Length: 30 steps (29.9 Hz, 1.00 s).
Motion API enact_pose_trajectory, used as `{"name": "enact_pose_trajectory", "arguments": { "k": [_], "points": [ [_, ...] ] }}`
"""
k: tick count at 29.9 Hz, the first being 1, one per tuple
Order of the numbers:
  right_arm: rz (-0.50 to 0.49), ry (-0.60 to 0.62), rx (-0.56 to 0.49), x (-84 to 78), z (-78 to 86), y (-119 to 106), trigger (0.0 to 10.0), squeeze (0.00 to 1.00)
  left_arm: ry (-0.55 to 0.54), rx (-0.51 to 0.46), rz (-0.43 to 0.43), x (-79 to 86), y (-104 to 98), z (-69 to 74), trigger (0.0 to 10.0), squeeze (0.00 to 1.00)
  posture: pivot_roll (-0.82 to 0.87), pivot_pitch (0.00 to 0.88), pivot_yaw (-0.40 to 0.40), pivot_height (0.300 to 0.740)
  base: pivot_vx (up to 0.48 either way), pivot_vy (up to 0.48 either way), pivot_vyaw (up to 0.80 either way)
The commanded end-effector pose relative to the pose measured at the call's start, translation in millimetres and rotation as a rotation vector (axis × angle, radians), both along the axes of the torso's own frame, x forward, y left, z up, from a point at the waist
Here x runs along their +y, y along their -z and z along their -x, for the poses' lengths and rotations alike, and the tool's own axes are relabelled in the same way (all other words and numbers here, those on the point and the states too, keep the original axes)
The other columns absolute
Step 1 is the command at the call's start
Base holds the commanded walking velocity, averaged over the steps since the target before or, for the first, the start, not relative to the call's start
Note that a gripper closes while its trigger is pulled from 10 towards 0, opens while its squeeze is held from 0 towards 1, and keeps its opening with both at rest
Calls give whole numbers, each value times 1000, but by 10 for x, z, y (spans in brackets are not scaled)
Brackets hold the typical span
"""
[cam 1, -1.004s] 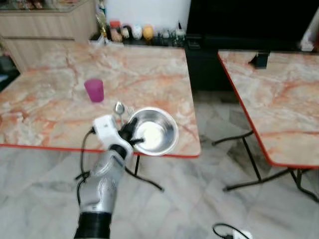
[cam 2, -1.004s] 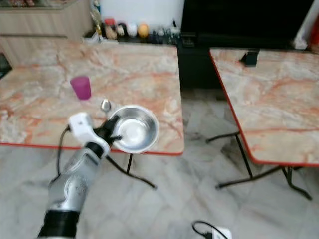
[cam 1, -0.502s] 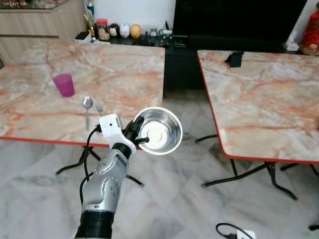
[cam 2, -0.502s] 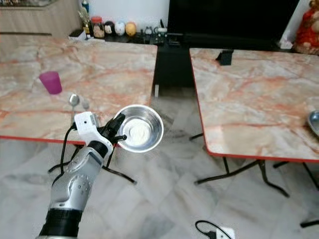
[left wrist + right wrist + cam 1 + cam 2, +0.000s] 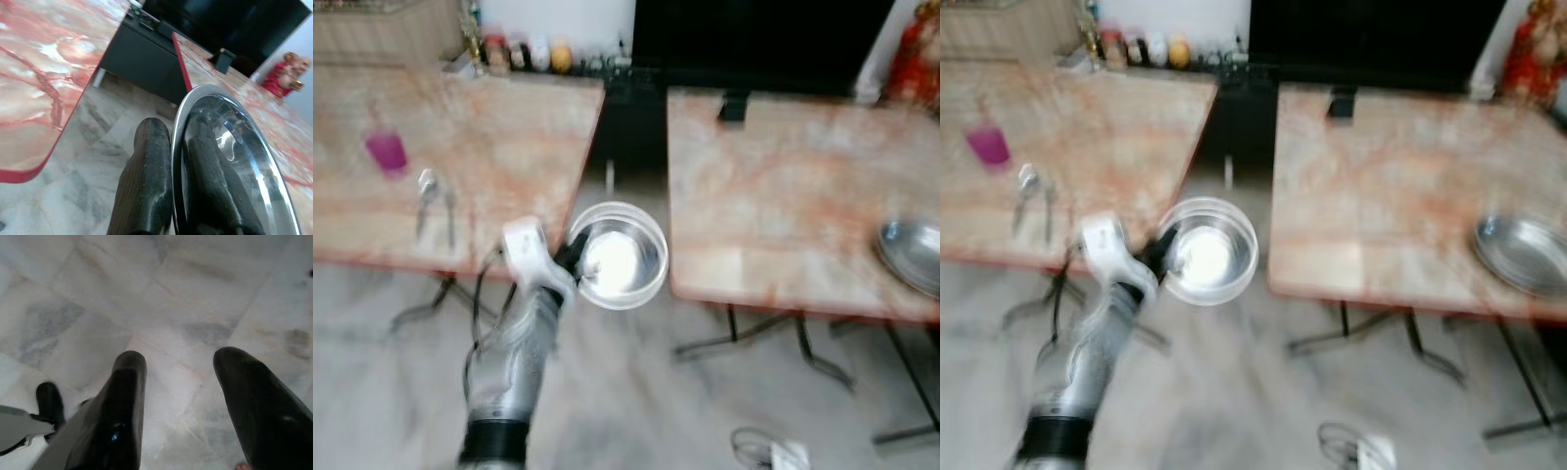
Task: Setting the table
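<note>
Head views blurred. Left gripper (image 5: 171, 196) clamps the rim of the steel bowl (image 5: 619, 257): one finger (image 5: 144, 181) outside the wall, the other inside. Bowl is held in the air over the floor (image 5: 636, 392), in the gap between two marble worktops, its open face towards the camera.

Left worktop (image 5: 499, 157): pink cup (image 5: 386, 152) near the far left, spoon (image 5: 426, 191) and a second utensil, probably a fork (image 5: 449, 211), lying side by side near the front edge. Jars (image 5: 519, 54) stand beyond the back edge.

Right worktop (image 5: 773, 196): steel dish (image 5: 911, 257) at the right end, small dark object (image 5: 732, 106) near the back.

Right gripper (image 5: 186, 396) hangs over the floor, fingers spread apart, nothing between them.
</note>
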State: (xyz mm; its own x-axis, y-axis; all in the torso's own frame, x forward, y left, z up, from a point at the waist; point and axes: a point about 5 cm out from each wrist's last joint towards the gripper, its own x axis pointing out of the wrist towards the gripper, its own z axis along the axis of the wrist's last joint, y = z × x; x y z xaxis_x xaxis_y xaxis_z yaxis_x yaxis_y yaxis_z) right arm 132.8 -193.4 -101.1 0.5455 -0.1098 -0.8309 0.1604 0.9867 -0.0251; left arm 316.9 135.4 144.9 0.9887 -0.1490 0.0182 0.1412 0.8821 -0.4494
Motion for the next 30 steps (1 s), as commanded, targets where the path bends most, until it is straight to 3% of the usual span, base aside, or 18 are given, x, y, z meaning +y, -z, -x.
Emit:
{"name": "enact_pose_trajectory", "arguments": {
  "k": [1, 30],
  "points": [
    [18, 15, 5, -84, 29, -3, 10000, 0, 33, -30, 12, -112, -69, -10, 10000, 0, 108, 0, -60, 731, 0, -375, 0],
    [19, 24, -2, -86, 13, -9, 10000, 0, 48, -29, 11, -121, -66, -9, 10000, 0, 99, 0, -53, 731, 0, -365, 88]
  ]
}}
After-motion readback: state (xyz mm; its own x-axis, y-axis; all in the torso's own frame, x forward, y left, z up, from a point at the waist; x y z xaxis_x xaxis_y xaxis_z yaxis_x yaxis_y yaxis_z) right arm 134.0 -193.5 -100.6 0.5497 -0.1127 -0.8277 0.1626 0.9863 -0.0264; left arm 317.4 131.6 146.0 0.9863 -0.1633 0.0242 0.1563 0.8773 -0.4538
